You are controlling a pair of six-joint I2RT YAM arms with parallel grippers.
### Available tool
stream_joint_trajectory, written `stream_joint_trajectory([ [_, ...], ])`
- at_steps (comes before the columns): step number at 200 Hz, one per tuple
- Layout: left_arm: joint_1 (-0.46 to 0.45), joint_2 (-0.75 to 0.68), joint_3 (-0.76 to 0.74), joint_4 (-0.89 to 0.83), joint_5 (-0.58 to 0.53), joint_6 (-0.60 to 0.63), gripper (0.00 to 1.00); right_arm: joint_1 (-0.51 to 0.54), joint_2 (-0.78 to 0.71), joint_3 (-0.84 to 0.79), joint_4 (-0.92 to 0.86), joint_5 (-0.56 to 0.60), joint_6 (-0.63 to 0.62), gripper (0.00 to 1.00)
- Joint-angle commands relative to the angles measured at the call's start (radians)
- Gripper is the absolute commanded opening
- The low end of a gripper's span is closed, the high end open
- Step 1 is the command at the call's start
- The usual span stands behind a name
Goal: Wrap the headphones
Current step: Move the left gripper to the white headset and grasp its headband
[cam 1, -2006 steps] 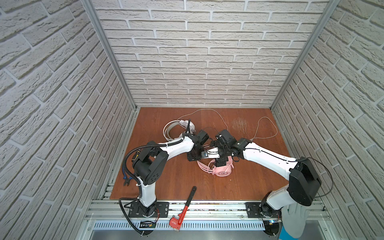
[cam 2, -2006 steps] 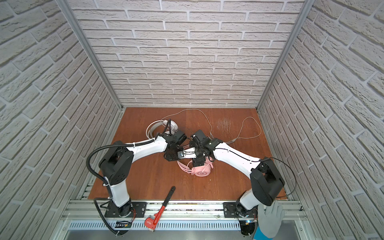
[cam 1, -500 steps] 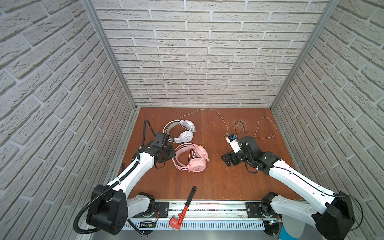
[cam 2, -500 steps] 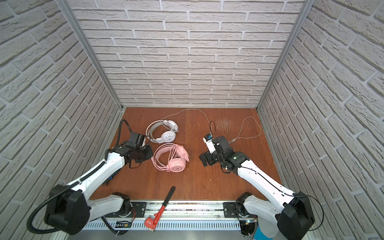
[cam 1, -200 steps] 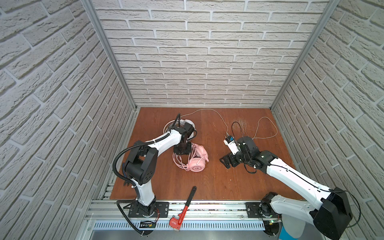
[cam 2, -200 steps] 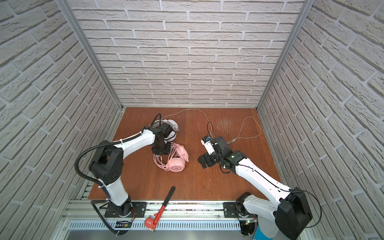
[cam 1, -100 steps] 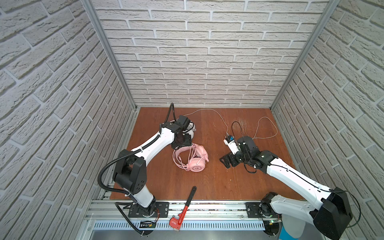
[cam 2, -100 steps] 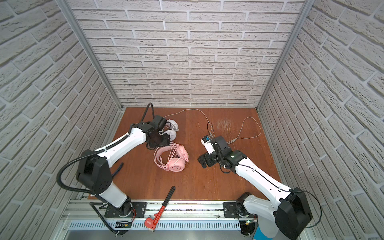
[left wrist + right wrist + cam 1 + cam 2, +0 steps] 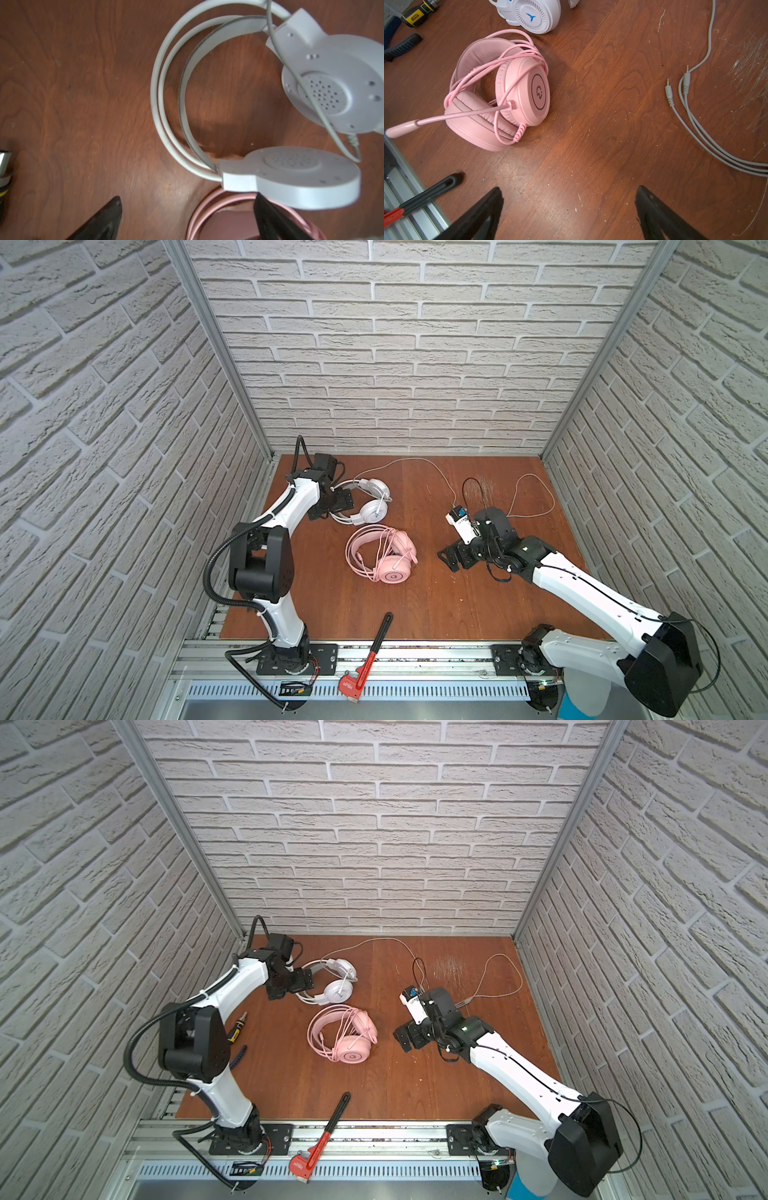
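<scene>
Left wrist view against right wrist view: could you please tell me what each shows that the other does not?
Only left wrist: the white headset's headband arc and perforated cup faces. Only right wrist: grey cable plugs, the pink headset's boom mic, the pipe wrench handle. Both: the two headsets on the wooden table.

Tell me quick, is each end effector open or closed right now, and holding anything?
Left end effector: open, holding nothing, near the white headphones.
Right end effector: open, holding nothing, over the table.
</scene>
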Motion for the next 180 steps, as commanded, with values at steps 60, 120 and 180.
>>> stream_joint_trajectory([
  [60, 0.069, 0.326, 0.240, 0.015, -0.027, 0.181, 0.85, -0.004, 0.054, 0.059, 0.002, 0.018, -0.012, 1.00],
  [120, 0.067, 0.406, 0.283, 0.024, -0.047, 0.197, 0.60, -0.004, 0.081, 0.089, -0.017, 0.027, -0.011, 1.00],
  [180, 0.071, 0.375, 0.244, 0.069, -0.050, 0.137, 0.27, -0.004, 0.070, 0.104, -0.059, 0.077, -0.011, 1.00],
])
